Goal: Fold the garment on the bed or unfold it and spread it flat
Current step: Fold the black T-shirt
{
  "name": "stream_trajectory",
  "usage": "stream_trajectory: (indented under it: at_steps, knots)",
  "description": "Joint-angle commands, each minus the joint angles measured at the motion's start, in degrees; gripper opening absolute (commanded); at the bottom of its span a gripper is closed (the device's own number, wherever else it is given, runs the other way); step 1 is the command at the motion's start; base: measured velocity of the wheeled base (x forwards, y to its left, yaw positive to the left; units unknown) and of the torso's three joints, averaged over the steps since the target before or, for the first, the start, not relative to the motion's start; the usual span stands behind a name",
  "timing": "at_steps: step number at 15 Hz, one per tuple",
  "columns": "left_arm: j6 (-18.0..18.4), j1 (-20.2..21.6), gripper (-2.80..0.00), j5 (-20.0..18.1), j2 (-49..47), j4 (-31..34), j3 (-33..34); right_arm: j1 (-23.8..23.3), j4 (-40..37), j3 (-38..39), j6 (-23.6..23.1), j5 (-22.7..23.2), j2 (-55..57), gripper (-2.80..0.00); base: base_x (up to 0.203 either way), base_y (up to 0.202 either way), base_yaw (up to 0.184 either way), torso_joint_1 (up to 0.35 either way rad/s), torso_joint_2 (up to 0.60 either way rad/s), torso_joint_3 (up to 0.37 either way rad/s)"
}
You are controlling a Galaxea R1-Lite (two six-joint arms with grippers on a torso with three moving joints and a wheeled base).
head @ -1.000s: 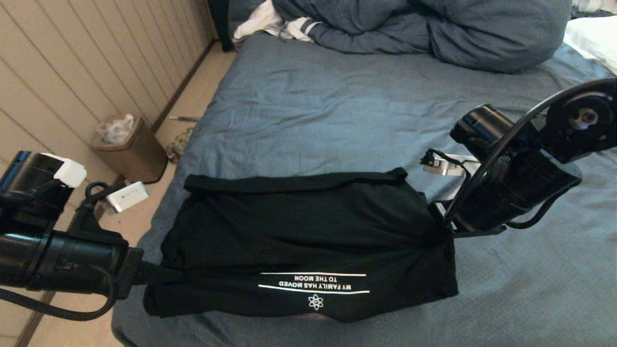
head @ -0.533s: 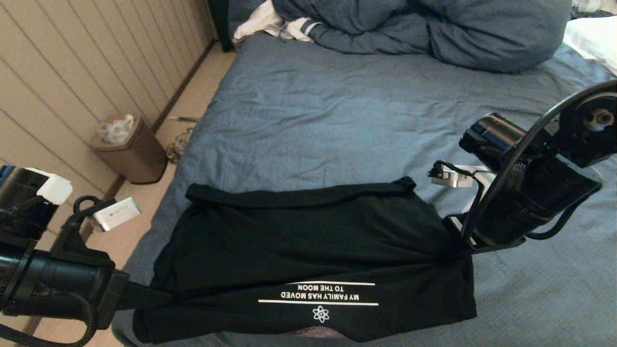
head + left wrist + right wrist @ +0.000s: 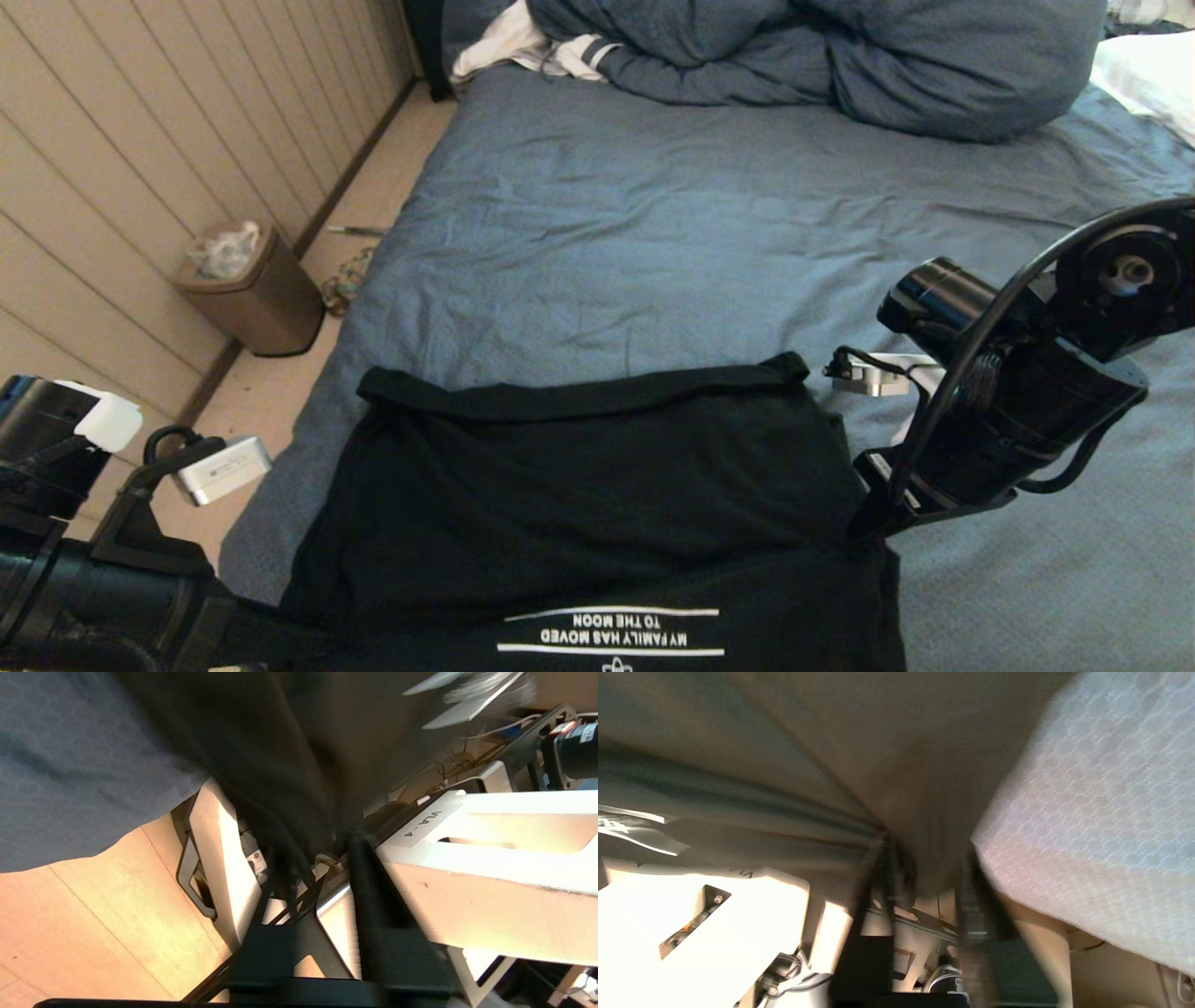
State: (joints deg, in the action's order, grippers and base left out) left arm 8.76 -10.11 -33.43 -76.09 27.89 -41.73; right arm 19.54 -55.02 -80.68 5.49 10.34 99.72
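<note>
We see the garment [image 3: 597,523], black with inverted white lettering, on the bed's [image 3: 653,233] near edge, its bottom cut off. Left gripper [image 3: 280,639] and right gripper [image 3: 864,527] meet its corners; we cannot tell their opening. Blue duvet [image 3: 840,56] lies beyond.

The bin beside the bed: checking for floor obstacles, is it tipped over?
No, in the head view the bin stands upright on the floor against the panelled wall, left of the bed.

Garment [image 3: 597,485] matt black cloth w/ white print; bed [image 3: 653,233] sheet wrinkled matt blue fabric
</note>
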Motion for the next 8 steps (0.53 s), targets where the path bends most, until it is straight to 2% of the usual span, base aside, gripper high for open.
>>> stream_trajectory:
  at_steps: [1,5,8]
  knots:
    - [0.22,0.0,0.0,-0.11,1.23,0.15,1.14,0.06,0.26,1.08,-0.03,0.12,-0.18,0.0,0.0,0.0,0.0,0.0,0.0,0.0]
    - [0.39,0.11,0.0,0.38,4.34,-0.54,1.28,-0.21,0.35,-0.26,0.11,0.21,-0.6,0.0,0.0,0.0,0.0,0.0,0.0,0.0]
    - [-1.33,4.08,0.0,0.58,3.1,-6.68,-1.97,-0.62,0.35,-6.29,0.72,0.12,-0.96,0.0,0.0,0.0,0.0,0.0,0.0,0.0]
